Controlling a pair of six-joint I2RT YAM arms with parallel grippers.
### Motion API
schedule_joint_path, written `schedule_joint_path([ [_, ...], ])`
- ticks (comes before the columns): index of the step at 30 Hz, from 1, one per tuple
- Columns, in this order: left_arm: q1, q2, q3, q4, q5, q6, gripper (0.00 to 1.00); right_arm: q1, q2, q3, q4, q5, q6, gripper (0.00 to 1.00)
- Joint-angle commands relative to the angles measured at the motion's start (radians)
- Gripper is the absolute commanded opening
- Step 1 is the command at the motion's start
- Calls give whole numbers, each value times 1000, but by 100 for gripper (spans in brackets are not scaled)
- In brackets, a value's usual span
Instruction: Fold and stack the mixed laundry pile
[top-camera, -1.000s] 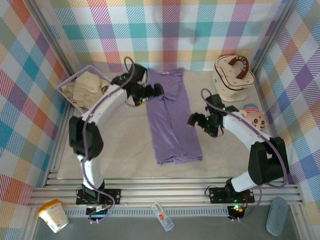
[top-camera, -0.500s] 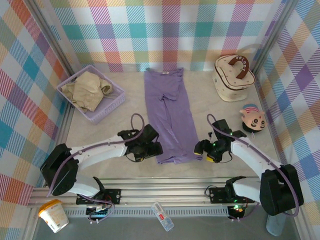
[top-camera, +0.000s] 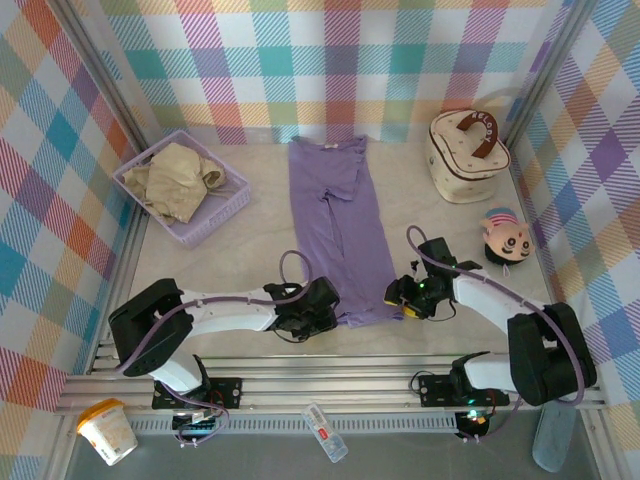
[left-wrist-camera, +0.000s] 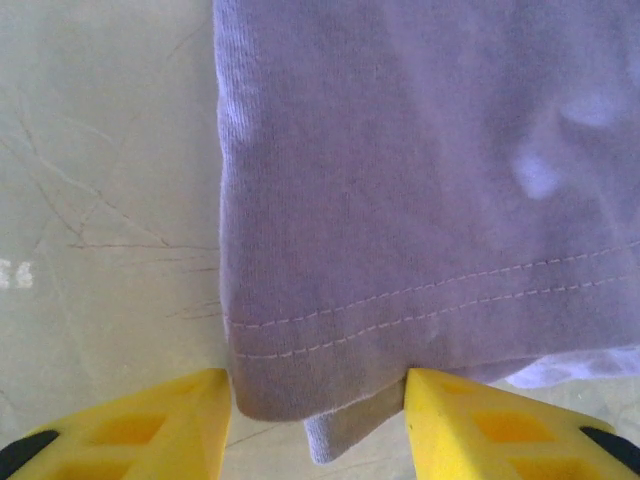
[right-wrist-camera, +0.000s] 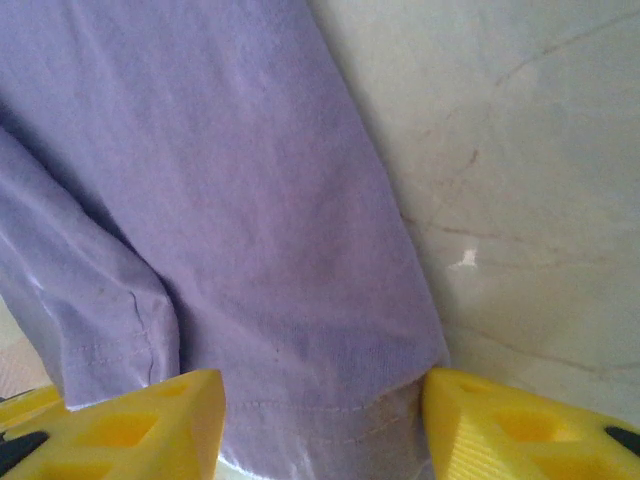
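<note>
The lavender-purple T-shirt (top-camera: 338, 225) lies flat, folded into a long strip from the back wall toward me. My left gripper (top-camera: 322, 306) is down at its near left hem corner. In the left wrist view the stitched hem (left-wrist-camera: 400, 300) spans the gap between the yellow fingers (left-wrist-camera: 150, 430), and the left gripper (left-wrist-camera: 318, 400) is open astride it. My right gripper (top-camera: 398, 294) sits at the near right hem corner. The right wrist view shows the cloth (right-wrist-camera: 230, 200) between its parted jaws, the right gripper (right-wrist-camera: 325, 400) open. The beige-cream garment (top-camera: 175, 178) lies crumpled in the basket.
A lavender perforated basket (top-camera: 228, 207) stands at the back left. The cream round case with a brown handle (top-camera: 465, 155) is at the back right, and a small plush toy (top-camera: 506, 238) lies on the table near the right arm.
Both arms have come from beside the shirt's far and middle parts to its near hem corners. Both sets of jaws have narrowed around the cloth.
</note>
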Motion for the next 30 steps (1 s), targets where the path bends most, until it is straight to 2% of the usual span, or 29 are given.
schedule_joint_path([
  [1,-7,9,-5,13,-73,-27,43,6,32,-19,55,-22,9,52],
  [7,6,25,31,9,-120,-19,32,8,65,-25,67,-22,7,38],
  [9,13,34,49,-2,-131,-12,23,9,73,-27,72,-32,8,29],
  [11,19,46,65,-14,-133,-9,9,10,73,-33,75,-33,10,24],
  [13,21,57,76,-25,-127,-3,2,10,70,-35,73,-36,7,14],
  [15,21,63,85,-45,-115,3,0,10,64,-36,65,-48,2,0],
  [20,14,1,64,-132,-109,-2,0,13,-23,-36,-7,-67,8,0],
  [24,27,-112,79,-222,-164,16,0,11,-110,10,-77,-76,35,0],
  [30,142,-155,172,-243,-148,93,0,10,-78,184,-113,-79,53,0],
])
